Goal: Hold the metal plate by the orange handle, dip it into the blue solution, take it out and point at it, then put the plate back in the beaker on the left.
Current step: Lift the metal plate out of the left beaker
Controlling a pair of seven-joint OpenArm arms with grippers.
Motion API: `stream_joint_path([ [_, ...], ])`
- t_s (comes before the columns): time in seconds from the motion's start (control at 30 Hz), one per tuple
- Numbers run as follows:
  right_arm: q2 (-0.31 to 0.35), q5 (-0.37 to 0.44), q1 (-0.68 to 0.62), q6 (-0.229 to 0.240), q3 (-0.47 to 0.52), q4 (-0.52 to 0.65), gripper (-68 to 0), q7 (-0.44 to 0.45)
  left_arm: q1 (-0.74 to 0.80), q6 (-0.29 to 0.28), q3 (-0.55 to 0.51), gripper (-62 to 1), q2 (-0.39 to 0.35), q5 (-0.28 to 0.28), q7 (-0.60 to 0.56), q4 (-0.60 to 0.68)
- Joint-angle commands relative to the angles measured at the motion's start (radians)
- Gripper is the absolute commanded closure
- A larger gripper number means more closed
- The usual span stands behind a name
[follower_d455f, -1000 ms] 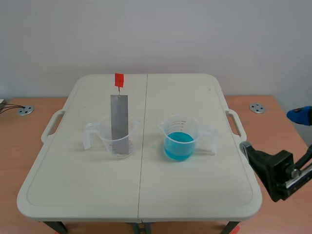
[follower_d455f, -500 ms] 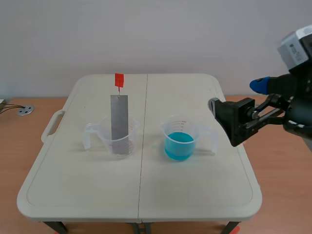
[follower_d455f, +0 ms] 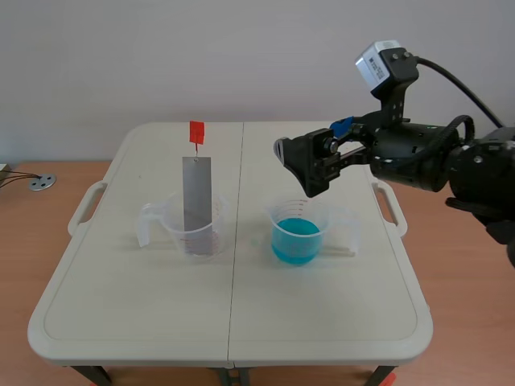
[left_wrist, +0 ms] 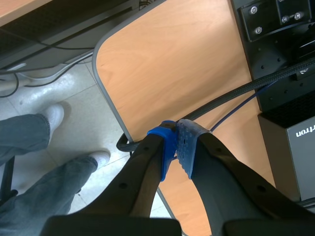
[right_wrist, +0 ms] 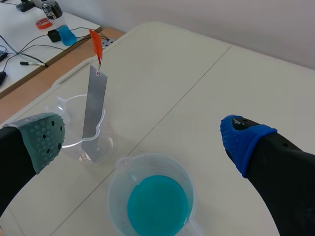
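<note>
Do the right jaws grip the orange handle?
No, the right gripper hangs, jaws open, near the blue solution, apart from the orange handle.

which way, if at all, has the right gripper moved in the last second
Yes. The right gripper came from off the table's right edge and swung in over it, now above the blue solution beaker, jaws open.

Right arm: my right pincer (follower_d455f: 314, 146) has come from beside the tabletop's (follower_d455f: 322, 322) right edge and swung leftward; it now hangs above the beaker of blue solution (follower_d455f: 298, 235).
</note>
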Motion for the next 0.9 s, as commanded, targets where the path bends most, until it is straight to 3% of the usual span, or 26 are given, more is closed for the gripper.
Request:
stream_joint_path([
  [0.0,-0.022,0.010,0.056,0.016,-0.008,-0.027,-66.3,0.004,0.005,-0.002,0.003,-1.4,0.005,0.000,-0.009,0.011],
  [0.47,-0.232,-0.082,0.361,0.029,-0.118,-0.337,-66.3,-0.082,-0.011,-0.002,0.003,-1.4,0.005,0.000,-0.009,0.006],
  [0.87,-0.408,-0.201,0.529,0.033,-0.149,-0.604,-66.3,-0.087,-0.011,-0.002,0.003,-1.5,0.005,0.000,-0.008,0.006],
])
